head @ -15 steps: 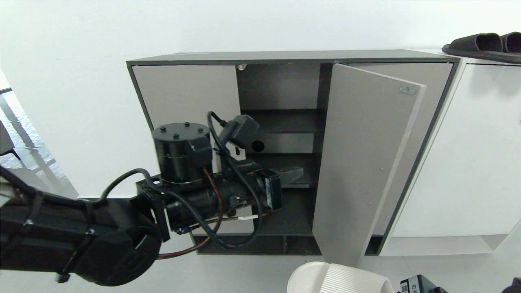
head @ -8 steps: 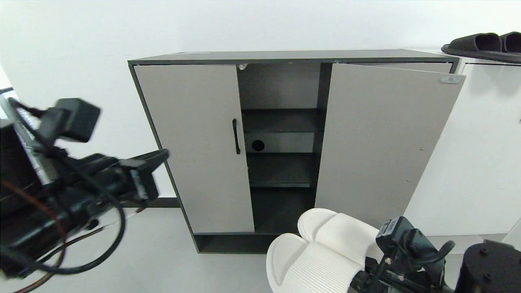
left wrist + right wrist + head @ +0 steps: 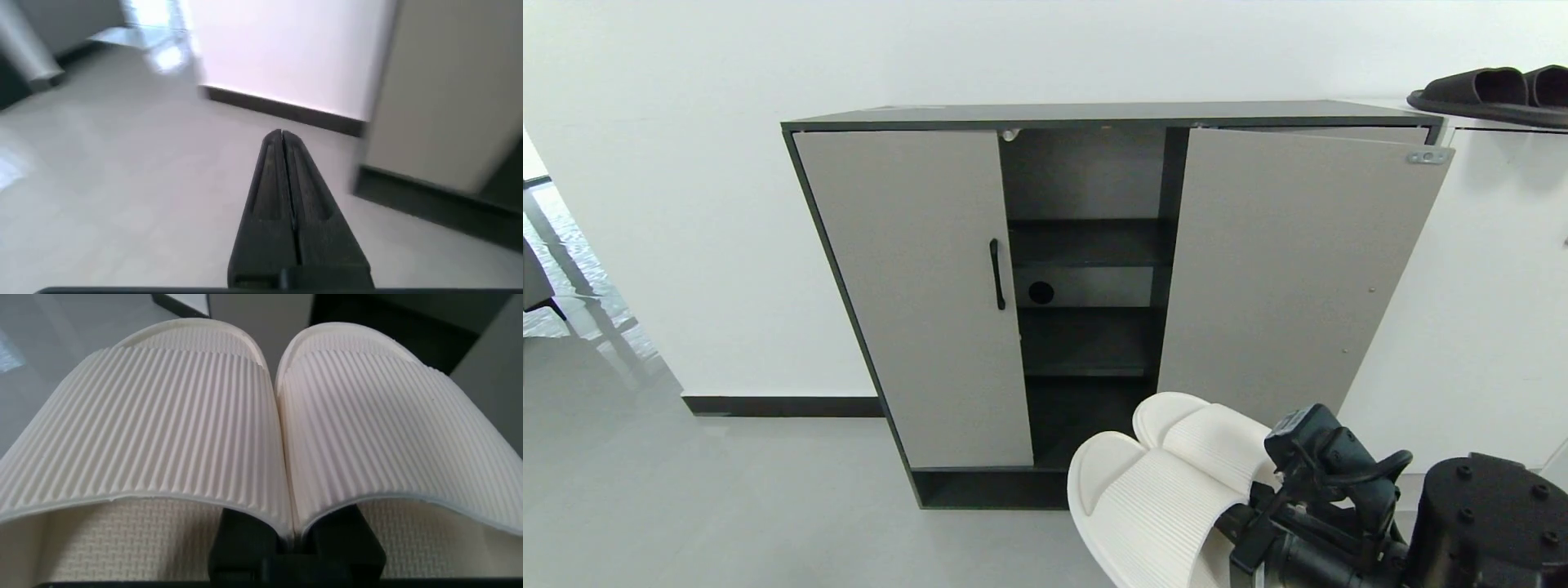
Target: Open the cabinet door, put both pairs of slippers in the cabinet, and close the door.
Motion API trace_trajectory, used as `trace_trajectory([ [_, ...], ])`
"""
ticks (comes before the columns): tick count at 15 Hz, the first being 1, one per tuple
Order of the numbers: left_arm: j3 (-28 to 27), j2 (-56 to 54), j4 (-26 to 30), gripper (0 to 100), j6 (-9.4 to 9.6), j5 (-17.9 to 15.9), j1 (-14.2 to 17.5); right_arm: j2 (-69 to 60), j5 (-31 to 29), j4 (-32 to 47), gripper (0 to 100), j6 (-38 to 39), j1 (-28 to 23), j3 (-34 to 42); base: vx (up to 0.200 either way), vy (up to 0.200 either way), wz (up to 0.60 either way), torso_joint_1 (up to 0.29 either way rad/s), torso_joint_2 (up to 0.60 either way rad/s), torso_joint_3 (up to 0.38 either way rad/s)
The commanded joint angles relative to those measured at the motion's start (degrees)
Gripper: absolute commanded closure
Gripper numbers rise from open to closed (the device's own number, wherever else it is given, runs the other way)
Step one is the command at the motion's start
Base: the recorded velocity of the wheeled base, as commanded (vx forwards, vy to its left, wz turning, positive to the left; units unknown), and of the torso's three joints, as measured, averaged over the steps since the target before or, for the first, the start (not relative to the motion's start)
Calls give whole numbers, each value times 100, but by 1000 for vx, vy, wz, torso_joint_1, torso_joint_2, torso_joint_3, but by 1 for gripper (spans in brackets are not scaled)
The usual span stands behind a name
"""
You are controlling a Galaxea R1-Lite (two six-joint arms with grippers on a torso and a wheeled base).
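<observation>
- The left pincer (image 3: 282, 135) hung over the floor (image 3: 122, 188) near the cabinet's corner, its two fingers pressed together on nothing.
- The cabinet (image 3: 1094, 111) had its left door (image 3: 915, 294) shut, and the dark handle (image 3: 996, 273) sat at its inner edge.
- The middle bay stood open and its shelves (image 3: 1086, 371) were bare.
- The right door (image 3: 1282, 278) was swung wide.
- The white slippers (image 3: 1168, 482) were in the air low before that bay, toes toward it, with the right pincer (image 3: 296, 539) clamped on their touching inner edges.
- To my eye, they should go in level and straight, clear of the right door's edge, and sit to one side.
- The black slippers (image 3: 1486, 86) waited atop the white unit (image 3: 1462, 327), so room should be left for them.
</observation>
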Motion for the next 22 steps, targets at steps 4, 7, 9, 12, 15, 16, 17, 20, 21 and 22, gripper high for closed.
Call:
trace_trajectory([
  [4,622,-1410,-34,100,-249,-3827,542,-3,-4,-70,100,0,-1,11,0,0,0,0,0,0],
  [7,956,-1401,-455,100,-232,-3950,542,-3,-4,-87,100,9,-1,11,0,0,0,0,0,0],
  [9,956,-1410,-464,100,-153,-3985,542,-21,-4,-113,100,9,-54,11,0,0,0,0,0,0],
  [12,956,-1410,-455,100,-3,-3932,542,-126,-4,-113,100,9,-177,11,0,0,0,0,0,0],
  [15,956,-1410,-455,100,-188,-3932,542,-109,-4,-113,100,9,-212,-59,0,67,0,-1,2,1],
  [16,956,-1410,-455,100,-188,-3932,542,-100,5,-105,100,9,-265,-103,0,200,0,2,2,2],
  [17,956,-1410,-455,100,-249,-3932,542,-47,-4,-105,100,9,-300,-147,0,200,0,7,-2,-2],
  [20,956,-1410,-455,100,-249,-3932,542,-3,-21,-105,100,26,-432,-332,0,200,0,2,2,4],
  [21,956,-1410,-455,100,-249,-3932,542,-3,-92,-96,100,26,-467,-367,0,200,0,12,2,2],
  [22,947,-1410,-455,100,-249,-3932,542,6,-118,-96,100,26,-494,-411,0,200,0,2,-2,2],
])
